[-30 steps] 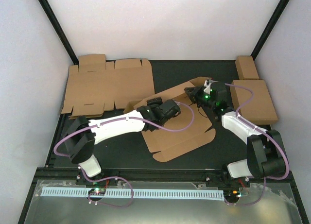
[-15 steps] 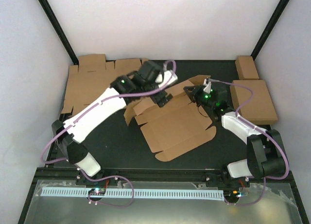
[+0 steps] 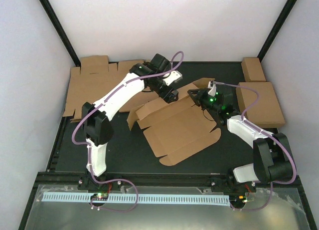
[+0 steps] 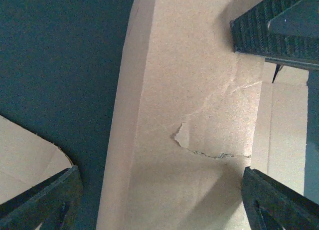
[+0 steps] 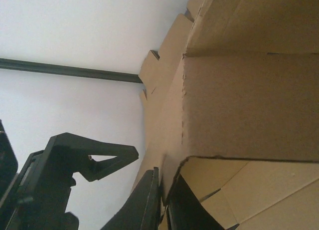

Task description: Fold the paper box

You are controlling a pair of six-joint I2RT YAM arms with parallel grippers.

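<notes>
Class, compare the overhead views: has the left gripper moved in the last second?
Yes. The left gripper moved up the view, toward the far edge of the table, above the paper box.

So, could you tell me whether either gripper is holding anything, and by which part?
The right gripper pinches the paper box by the edge of a raised flap at its far side; the left gripper is open, holding nothing.

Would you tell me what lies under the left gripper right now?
A flap of the paper box, with a small tear and dark table beside it. The left gripper is open over it. Whatever lies beneath the flap is covered.
</notes>
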